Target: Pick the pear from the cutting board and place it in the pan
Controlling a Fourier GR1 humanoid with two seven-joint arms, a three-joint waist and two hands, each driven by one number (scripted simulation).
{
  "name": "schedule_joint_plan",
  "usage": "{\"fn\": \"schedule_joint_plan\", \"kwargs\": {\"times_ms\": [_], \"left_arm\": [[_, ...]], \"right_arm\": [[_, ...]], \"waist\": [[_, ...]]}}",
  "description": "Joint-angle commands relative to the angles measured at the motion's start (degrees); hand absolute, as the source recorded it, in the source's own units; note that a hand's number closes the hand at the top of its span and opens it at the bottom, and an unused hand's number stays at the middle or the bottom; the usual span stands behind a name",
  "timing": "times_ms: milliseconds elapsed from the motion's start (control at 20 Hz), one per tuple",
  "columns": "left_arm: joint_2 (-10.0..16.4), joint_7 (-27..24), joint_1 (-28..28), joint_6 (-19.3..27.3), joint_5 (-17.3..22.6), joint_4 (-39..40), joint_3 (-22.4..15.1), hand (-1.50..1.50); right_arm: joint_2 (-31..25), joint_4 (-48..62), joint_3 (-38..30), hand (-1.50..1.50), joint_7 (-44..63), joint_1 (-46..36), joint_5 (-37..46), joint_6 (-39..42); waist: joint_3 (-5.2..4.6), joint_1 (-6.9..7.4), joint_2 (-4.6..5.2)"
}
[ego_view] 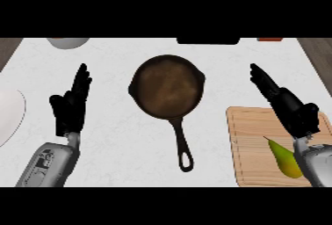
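Pear [285, 159] comes last in our sweep: from the left we see the left hand [69, 107] resting open, fingers straight, then the pan [167, 85] with its handle toward the near edge. Further right, the right hand [293, 110] shows over the cutting board [254, 132], fingers straight and clear of the fruit. On that board the pear lies slantwise, stem pointing far-left toward the pan, fat end near-right, beside the right forearm [315, 166].

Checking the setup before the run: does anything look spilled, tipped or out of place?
Nothing stands out. The pear lies on the cutting board, the pan sits flat and empty, the left hand and right hand are open.
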Motion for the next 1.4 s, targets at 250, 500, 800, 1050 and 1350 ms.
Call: {"fn": "schedule_joint_plan", "kwargs": {"times_ms": [250,500,800,1050,1350], "left_arm": [[-3.2,-7.2,1.7,-6.1,2.0,-5.0,-4.5,0.0],[-3.6,-10.0,8.0,-10.2,5.0,-7.2,-6.0,0.0],[-3.7,-11.7,9.4,-12.4,5.2,-7.7,-7.1,0.0],[-3.4,-9.3,6.9,-12.2,4.7,-8.3,-6.9,0.0],[-3.8,-12.3,10.4,-12.4,3.4,-8.4,-8.3,0.0]], "right_arm": [[3.7,4.3,-5.9,1.5,-9.2,0.9,-30.2,26.9],[-13.4,22.6,-16.3,-1.5,-16.7,7.9,-30.2,45.1],[-22.3,34.0,-20.2,-1.5,-29.4,3.3,-17.5,59.8],[-24.8,33.0,-17.2,-1.5,-31.0,-2.2,-10.4,60.6],[-23.0,27.0,-9.1,-1.5,-32.3,-5.9,0.3,57.1]], "waist": [[2.38,1.86,1.0],[2.1,1.54,0.91],[2.18,2.81,1.0],[2.16,3.31,0.98],[2.11,4.19,0.95]]}}
